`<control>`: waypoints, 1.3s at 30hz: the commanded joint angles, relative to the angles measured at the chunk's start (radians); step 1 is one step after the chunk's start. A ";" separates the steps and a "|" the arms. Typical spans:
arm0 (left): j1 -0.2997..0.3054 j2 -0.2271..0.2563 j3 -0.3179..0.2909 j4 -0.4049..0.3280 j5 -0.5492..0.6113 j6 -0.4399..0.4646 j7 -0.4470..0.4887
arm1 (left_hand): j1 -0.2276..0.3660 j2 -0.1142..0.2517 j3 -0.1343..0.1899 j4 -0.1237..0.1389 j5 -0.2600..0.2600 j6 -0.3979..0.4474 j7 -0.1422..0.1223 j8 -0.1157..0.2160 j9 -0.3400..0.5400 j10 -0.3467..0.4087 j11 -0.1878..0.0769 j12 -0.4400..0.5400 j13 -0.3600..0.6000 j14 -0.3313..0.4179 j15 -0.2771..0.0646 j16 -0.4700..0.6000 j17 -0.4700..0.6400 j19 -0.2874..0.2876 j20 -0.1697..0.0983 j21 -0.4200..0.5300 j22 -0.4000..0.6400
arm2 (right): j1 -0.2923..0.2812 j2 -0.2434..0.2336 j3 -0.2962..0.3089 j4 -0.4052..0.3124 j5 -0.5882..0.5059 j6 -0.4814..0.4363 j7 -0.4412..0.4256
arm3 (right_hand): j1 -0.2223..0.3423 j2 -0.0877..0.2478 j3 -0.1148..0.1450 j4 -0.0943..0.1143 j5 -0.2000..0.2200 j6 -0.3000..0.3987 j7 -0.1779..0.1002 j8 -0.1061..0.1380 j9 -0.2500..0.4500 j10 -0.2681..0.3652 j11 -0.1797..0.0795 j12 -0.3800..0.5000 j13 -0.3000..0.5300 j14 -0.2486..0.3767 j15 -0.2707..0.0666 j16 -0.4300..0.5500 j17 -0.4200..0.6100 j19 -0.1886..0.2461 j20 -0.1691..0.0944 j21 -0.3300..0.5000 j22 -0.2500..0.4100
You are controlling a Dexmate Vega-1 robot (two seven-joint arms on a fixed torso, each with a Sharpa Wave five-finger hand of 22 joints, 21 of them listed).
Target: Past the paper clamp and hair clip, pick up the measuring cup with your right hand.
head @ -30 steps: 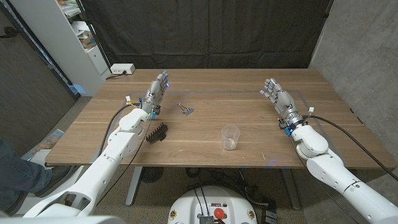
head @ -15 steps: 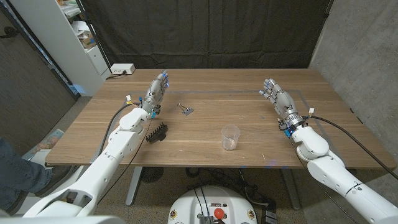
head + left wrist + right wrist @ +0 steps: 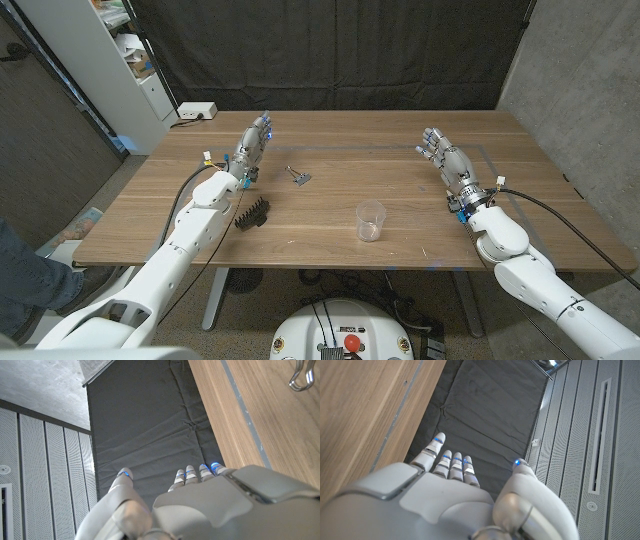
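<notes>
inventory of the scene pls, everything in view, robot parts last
measuring cup: 1, clear plastic, upright near the table's front edge, about midway between the arms
hair clip: 1, black, toothed, beside the left forearm
paper clamp: 1, silver metal, lying behind the cup and to its left
table: 1, brown wood
power strip: 1, white, at the far left corner
shelf unit: 1, white, behind the table at left
curtain: 1, black, backdrop
person: 1, a leg in blue jeans at the left edge
left hand: 1, white-grey, fingers extended, holds nothing
right hand: 1, white-grey, fingers apart, holds nothing
</notes>
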 commanded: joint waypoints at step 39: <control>-0.023 -0.009 0.008 0.020 0.014 0.008 -0.018 | 0.008 0.006 -0.004 -0.006 0.000 -0.010 -0.001 0.005 0.002 -0.013 0.007 0.003 0.002 -0.046 0.001 0.004 0.006 -0.085 0.001 0.005 0.006 | -0.122 -0.051 0.038 -0.101 -0.077 0.033 -0.061 | 0.016 -0.004 0.002 -0.015 0.008 0.002 -0.003 0.003 0.005 0.004 0.001 0.000 0.002 0.005 0.008 0.002 0.006 0.007 0.005 0.002 0.005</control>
